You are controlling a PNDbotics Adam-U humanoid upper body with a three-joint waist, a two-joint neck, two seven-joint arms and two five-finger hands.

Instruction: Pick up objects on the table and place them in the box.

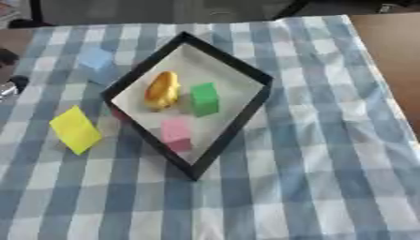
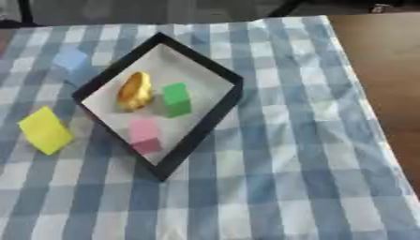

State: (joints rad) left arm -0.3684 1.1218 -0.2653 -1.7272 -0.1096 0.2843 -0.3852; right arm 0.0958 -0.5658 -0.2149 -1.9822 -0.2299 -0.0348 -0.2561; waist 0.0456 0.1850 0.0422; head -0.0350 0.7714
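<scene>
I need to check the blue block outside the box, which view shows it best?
The left eye view: the blue block sits farther from the picture's edge there. The right eye view shows it whole too, nearer the left edge.

box (image 1: pixel 246 110) mid-table holding three objects, wedge (image 1: pixel 75 129) left of it, block (image 1: pixel 95 59) behind-left, on cloth (image 1: pixel 311 178)

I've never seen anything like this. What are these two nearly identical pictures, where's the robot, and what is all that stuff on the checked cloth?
Both pictures come from a camera pair in the robot's head, looking down at its table: left eye and right eye, same moment. The job is putting objects into the black-rimmed box. Inside already lie a golden-yellow rounded object, a green block and a pink block. Outside on the checked cloth wait a yellow block and a light blue block. A dark part at the left eye view's left edge may be the robot; no hand shows clearly, and nothing is held.
</scene>
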